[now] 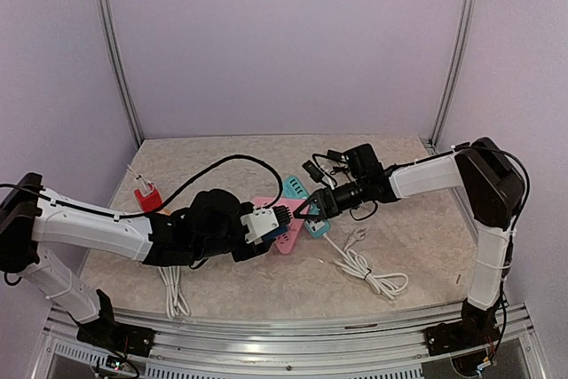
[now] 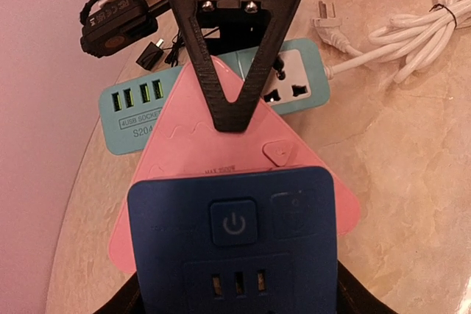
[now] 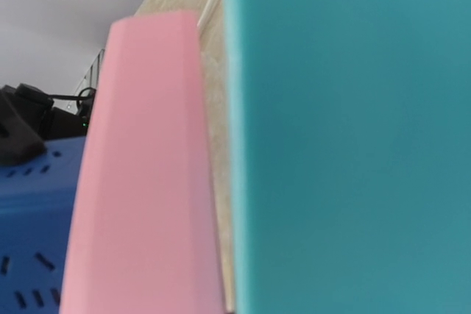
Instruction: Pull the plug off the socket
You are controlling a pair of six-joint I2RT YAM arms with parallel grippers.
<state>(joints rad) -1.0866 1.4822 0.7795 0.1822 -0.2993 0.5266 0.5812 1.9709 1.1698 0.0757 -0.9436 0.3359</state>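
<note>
Two grippers meet over stacked sockets. We see the left gripper (image 1: pixel 281 217) clamped on a blue socket block (image 2: pixel 234 248), overlapping a pink triangular socket (image 2: pixel 221 154) and a teal power strip (image 2: pixel 140 112). Over these lies the right gripper (image 1: pixel 312 207), partly open. Rightmost, a white plug (image 2: pixel 327 23) lies loose.

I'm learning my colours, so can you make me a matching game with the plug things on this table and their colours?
Things:
1. triangle socket
2. strip with USB ports
3. block with power button
4. coiled cable

Colours:
A. white
B. blue
C. pink
D. teal

Pairs: 1-C, 2-D, 3-B, 4-A
</note>
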